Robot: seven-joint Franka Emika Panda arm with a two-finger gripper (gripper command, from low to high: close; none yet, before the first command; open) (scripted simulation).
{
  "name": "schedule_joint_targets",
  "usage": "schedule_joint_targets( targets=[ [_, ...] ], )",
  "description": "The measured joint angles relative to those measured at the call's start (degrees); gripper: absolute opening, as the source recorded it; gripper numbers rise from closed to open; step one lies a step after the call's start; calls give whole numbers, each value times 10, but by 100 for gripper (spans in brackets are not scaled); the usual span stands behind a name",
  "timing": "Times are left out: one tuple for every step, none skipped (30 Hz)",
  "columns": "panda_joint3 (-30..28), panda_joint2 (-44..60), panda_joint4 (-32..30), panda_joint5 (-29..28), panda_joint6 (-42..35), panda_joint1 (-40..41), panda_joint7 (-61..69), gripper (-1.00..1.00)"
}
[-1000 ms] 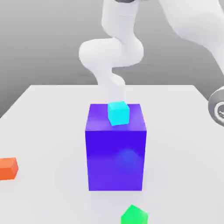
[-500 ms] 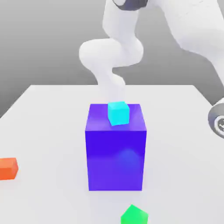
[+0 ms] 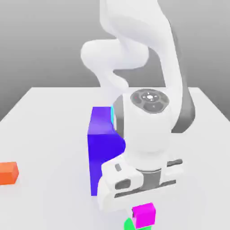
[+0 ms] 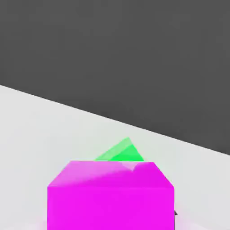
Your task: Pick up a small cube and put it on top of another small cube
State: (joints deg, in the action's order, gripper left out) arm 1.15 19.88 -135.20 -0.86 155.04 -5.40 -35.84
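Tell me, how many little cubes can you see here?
4: the magenta cube above the green cube, an orange cube at the exterior view's left, and a cyan sliver atop the big block. More may be hidden.

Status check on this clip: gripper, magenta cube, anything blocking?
Gripper fingers unseen. Magenta cube directly over green cube, contact unclear. Blue-purple block stands behind; nothing between the cubes.

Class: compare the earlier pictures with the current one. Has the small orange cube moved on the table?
No. The orange cube sits at the same spot near the exterior view's left edge, level with the blue-purple block.
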Motion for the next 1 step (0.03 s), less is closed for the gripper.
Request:
schedule_joint_targets(
  targets=[
    [0,0,0,0,0,0,0,100]
  ],
)
